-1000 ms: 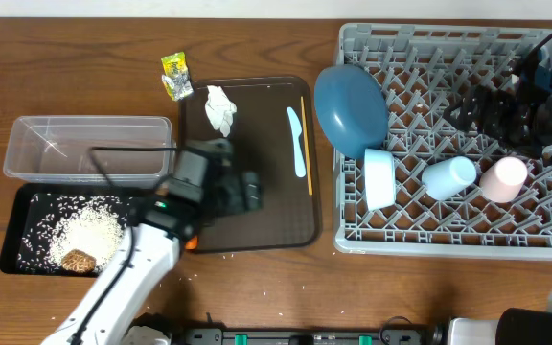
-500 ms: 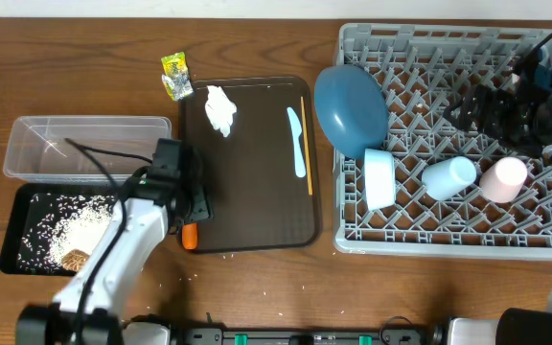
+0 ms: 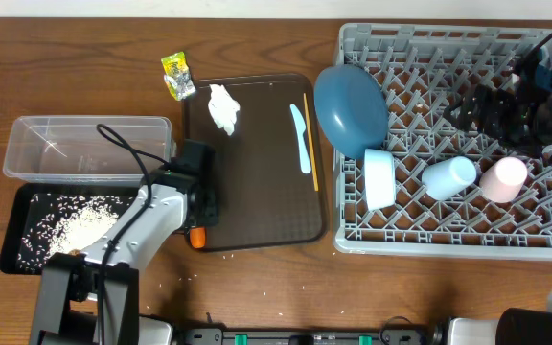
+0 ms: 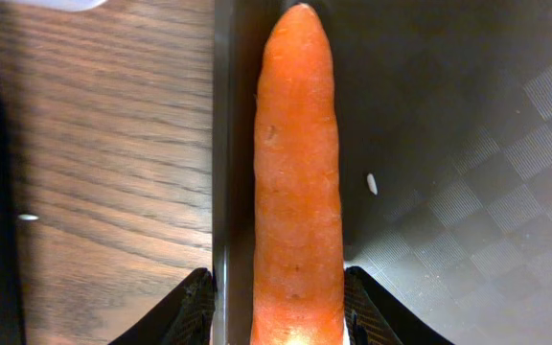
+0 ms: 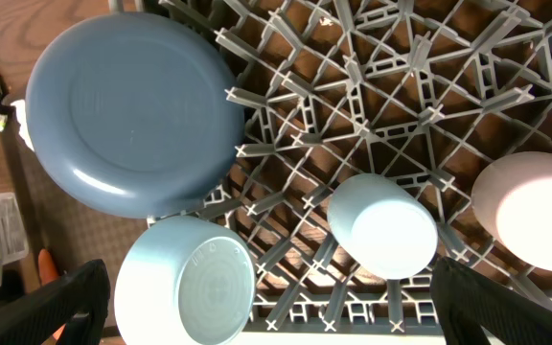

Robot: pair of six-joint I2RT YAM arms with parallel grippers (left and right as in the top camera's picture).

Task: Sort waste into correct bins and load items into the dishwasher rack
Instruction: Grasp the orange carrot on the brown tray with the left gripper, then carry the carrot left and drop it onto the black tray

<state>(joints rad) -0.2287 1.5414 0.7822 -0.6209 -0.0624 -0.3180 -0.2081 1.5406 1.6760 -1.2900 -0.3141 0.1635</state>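
Jaws of my left gripper (image 4: 278,311) stand on either side of the carrot (image 4: 295,172) at its thick end. They are set close to its flanks, but I cannot tell whether they press on it. The carrot lies lengthwise just inside the left rim of the brown serving tray (image 3: 257,192), near the tray's front-left corner. That explains the stance: one jaw is on the tray side and the other is out over the rim, toward the desk (image 3: 257,48). I judge the rim to be the edge to watch, since it may stop the outer jaw from getting low.

The black tray (image 3: 12,220), which holds the rice (image 3: 84,225), sits to the left across a strip of bare desk. The clear tub (image 3: 89,149) is just behind it. The route is short, though my own forearm and cable (image 3: 127,153) lie over it.

The tissue (image 3: 223,108), knife (image 3: 300,129) and chopstick (image 3: 310,144) rest farther up the serving tray, well apart from the carrot. The wrapper (image 3: 176,76) lies on the desk by the tray's far corner.

My right gripper (image 5: 266,287) hangs spread wide and empty over the rack (image 3: 420,240). The plate (image 3: 351,107), bowl (image 3: 379,178), light-blue cup (image 3: 448,175) and pink cup (image 3: 503,178) are already seated among the rack's pegs. Much of the rack's back half is bare lattice.
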